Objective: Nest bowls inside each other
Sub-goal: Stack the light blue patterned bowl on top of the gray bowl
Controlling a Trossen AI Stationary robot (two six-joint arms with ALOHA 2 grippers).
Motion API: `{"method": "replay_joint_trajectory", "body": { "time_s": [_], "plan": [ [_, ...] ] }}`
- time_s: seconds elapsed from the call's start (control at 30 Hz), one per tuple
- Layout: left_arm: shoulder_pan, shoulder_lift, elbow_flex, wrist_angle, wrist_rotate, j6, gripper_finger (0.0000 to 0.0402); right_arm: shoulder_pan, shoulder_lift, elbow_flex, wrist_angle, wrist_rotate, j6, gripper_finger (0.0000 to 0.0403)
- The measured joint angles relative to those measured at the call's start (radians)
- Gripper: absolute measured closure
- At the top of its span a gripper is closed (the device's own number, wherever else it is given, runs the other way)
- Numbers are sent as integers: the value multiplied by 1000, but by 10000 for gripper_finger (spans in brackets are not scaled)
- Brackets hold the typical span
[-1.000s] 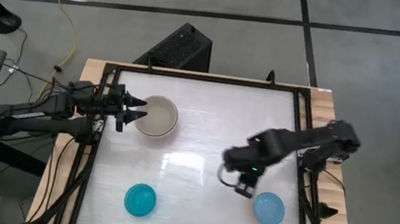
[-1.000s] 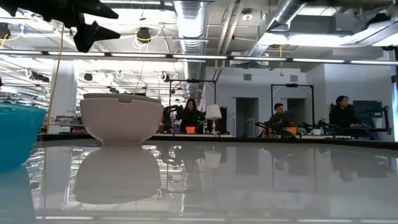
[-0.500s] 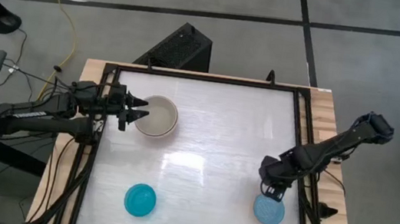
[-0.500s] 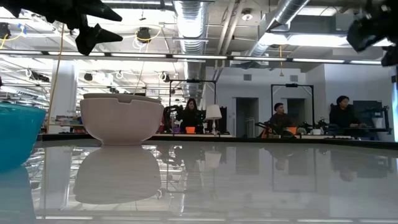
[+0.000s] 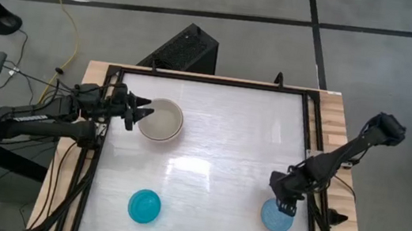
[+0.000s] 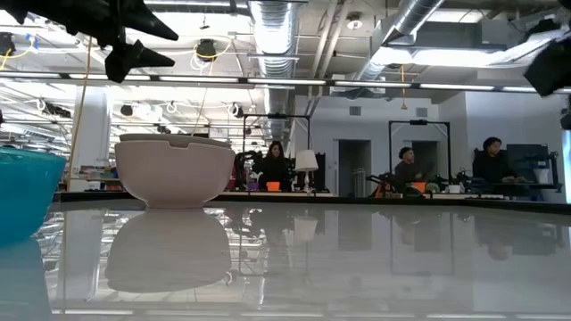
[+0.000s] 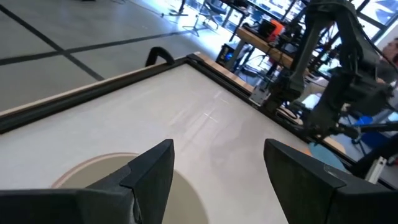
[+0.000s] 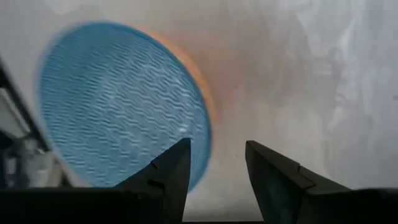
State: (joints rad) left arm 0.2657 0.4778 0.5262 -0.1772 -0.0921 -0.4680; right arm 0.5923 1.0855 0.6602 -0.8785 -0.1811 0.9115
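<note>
Now that the right end effector (image 5: pixel 284 206) has swung from mid-table to just above the light blue bowl (image 5: pixel 277 216), fingers parted and empty, a rim grasp appears imminent. The left end effector (image 5: pixel 140 112) hovers partly open beside the cream-white bowl (image 5: pixel 162 120); the teal-blue bowl (image 5: pixel 144 205) sits apart.

Cut off at the low view's left edge: round teal-blue plastic bowl (image 6: pixel 22 192). Partly hidden in the high view beneath the right gripper (image 5: pixel 287 205): round light blue plastic bowl (image 5: pixel 275 218), blurred in the right wrist view.
</note>
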Motion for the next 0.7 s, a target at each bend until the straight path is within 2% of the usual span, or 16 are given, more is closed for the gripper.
{"method": "replay_joint_trajectory", "body": {
  "time_s": [0.43,0.57,0.7],
  "plan": [
    [0,0,0,1,-14,-8,164,40,87,-57,147,1,31,220],
    [0,0,0,1,-6,12,164,40,127,-57,160,-10,60,266],
    [0,0,0,0,10,19,164,39,147,-57,163,-25,110,348]
  ]
}}
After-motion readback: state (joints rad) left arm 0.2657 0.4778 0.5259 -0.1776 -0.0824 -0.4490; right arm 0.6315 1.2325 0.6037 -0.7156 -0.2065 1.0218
